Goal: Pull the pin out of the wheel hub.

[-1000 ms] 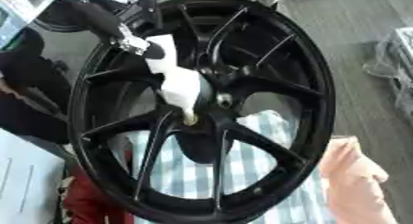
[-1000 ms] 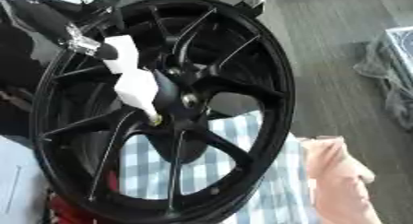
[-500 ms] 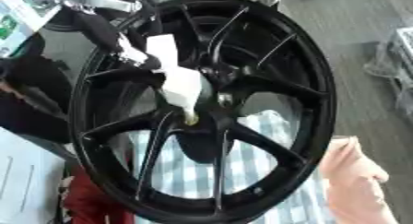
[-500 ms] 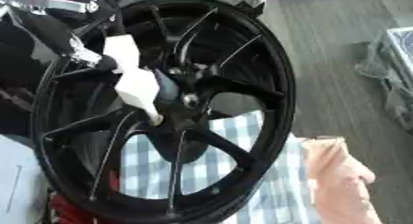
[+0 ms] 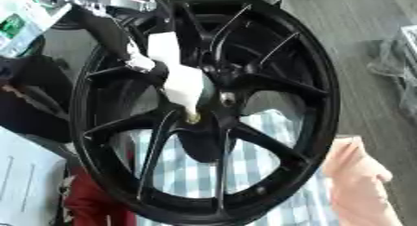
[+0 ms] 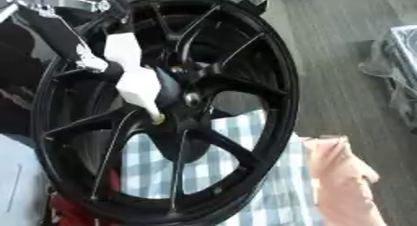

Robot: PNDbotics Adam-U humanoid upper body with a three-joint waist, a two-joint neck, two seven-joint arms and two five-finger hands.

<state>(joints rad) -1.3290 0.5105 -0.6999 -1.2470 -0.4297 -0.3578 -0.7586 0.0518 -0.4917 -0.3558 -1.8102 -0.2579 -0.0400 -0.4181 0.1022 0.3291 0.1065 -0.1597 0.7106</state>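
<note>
A black spoked wheel lies roughly flat and fills both views. Its hub sits at the middle, with a small brass-coloured pin at its lower left. My left hand, black with silvery joints, reaches in from the upper left through the spokes. A white blocky object stands on the pin right at the hub, with my black fingertip beside it. The pin's shaft is hidden by the white object and the hub. My right hand shows in neither view.
A blue-and-white checked cloth lies under the wheel. A peach cloth lies at the lower right, something red at the lower left. White paper is at the left edge, grey floor to the right.
My left forearm has moved only slightly, while the white object has stayed at the hub by the pin. The wheel has not moved.
</note>
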